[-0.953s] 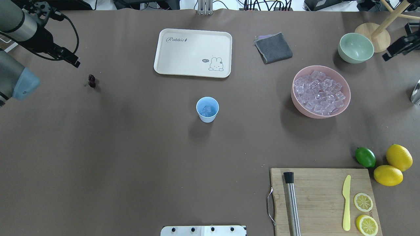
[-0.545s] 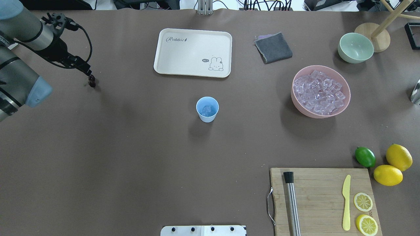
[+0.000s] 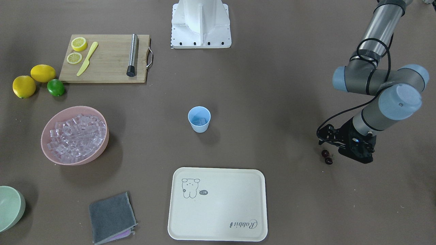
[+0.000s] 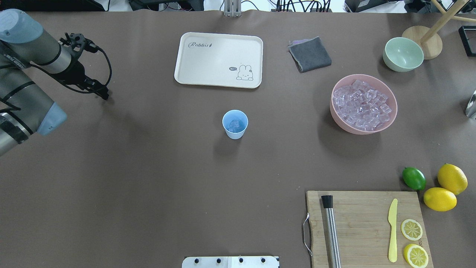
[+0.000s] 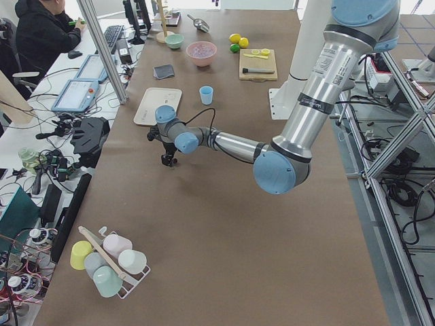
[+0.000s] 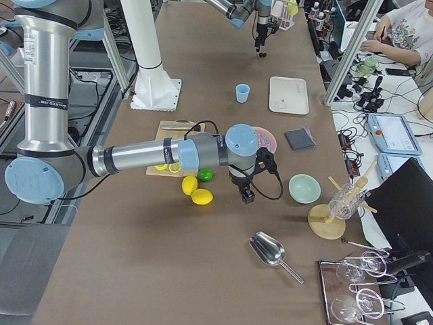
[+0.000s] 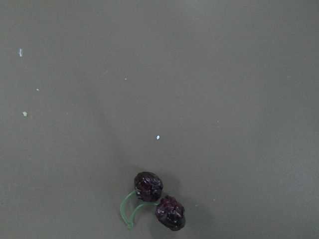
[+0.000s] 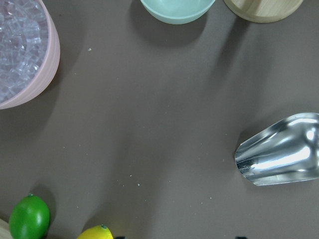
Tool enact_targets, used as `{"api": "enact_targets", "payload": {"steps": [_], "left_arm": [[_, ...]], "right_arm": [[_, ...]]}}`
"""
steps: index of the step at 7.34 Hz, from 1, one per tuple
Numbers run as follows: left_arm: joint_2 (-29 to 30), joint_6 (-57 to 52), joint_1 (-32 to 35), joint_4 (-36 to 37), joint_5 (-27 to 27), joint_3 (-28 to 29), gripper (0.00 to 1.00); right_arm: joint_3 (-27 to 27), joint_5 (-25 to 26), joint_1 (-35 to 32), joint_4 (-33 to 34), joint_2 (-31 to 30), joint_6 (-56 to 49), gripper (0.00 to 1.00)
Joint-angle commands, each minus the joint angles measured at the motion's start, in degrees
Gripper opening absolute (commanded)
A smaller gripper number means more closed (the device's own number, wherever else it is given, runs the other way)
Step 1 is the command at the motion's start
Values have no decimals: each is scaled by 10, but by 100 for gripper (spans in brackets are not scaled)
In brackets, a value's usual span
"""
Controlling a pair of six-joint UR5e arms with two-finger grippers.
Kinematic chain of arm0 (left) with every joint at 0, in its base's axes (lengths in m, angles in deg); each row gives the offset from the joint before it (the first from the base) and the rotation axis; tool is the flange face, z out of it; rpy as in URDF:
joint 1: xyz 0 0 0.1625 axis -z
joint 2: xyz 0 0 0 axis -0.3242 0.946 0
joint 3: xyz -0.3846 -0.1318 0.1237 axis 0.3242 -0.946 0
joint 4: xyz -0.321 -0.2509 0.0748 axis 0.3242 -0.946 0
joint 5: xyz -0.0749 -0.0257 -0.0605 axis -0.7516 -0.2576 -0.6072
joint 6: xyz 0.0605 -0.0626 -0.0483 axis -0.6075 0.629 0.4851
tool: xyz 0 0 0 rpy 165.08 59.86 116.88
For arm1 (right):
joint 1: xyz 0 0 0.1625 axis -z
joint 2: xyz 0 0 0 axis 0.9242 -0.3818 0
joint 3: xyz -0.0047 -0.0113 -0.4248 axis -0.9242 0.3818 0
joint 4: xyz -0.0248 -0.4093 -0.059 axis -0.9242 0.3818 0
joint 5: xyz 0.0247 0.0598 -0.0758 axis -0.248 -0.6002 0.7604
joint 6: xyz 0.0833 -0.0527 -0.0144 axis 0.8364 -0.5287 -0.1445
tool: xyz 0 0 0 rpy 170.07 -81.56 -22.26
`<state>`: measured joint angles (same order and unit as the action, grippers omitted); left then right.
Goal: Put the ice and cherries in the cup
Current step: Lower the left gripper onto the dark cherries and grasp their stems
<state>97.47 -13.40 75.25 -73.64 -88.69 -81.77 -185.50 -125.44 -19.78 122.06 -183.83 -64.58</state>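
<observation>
**Left gripper beside the cherries; some ice in the cup**

The left gripper [image 4: 103, 93] hangs low over the far left part of the brown surface [image 4: 148, 178], left of the cream rabbit tray [image 4: 208, 63]. The cherries [image 7: 148, 186] lie on the surface just beside it, a dark pair joined by thin green stems. The gripper hides them from overhead. Its wrist camera shows them free on the surface with no finger near. I cannot tell whether this gripper is apart or together.

The light-blue cup [image 4: 234, 135] stands upright mid-surface, well apart from the cherries, with a few clear cubes inside. Most of the ice [image 4: 362, 104] is heaped in the pink bowl [image 4: 362, 131] to the right of the cup.

The right gripper [image 6: 247, 197] shows only in the right side view. It points down over the surface between the pink bowl, the pale green bowl [image 4: 403, 56] and a metal scoop [image 8: 279, 149]. It is open.

A grey cloth [image 4: 310, 55] lies far, between the tray and the green bowl. On the near right, a cutting board [image 4: 364, 223] carries a steel rod [image 4: 331, 230], a yellow knife [image 4: 392, 230] and two lemon slices [image 4: 411, 229]. A lime [image 4: 414, 178] and two lemons [image 4: 452, 178] sit beside it.
</observation>
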Motion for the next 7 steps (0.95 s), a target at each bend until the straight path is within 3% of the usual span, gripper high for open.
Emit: {"api": "enact_targets", "payload": {"steps": [1,4,5,7], "left_arm": [[2,1,-3,-22,16,15,93],[9,42,-21,-49,16,34,88],[10,45,-21,-52,19,38,81],[12,45,-22,-52,20,43,52]], "right_arm": [[-5,0,1,0,-6,-5,79],[-8,1,1,0,-6,-24,81],[-7,3,1,0,-6,-24,81],[-7,6,1,0,-7,-25,82]]}}
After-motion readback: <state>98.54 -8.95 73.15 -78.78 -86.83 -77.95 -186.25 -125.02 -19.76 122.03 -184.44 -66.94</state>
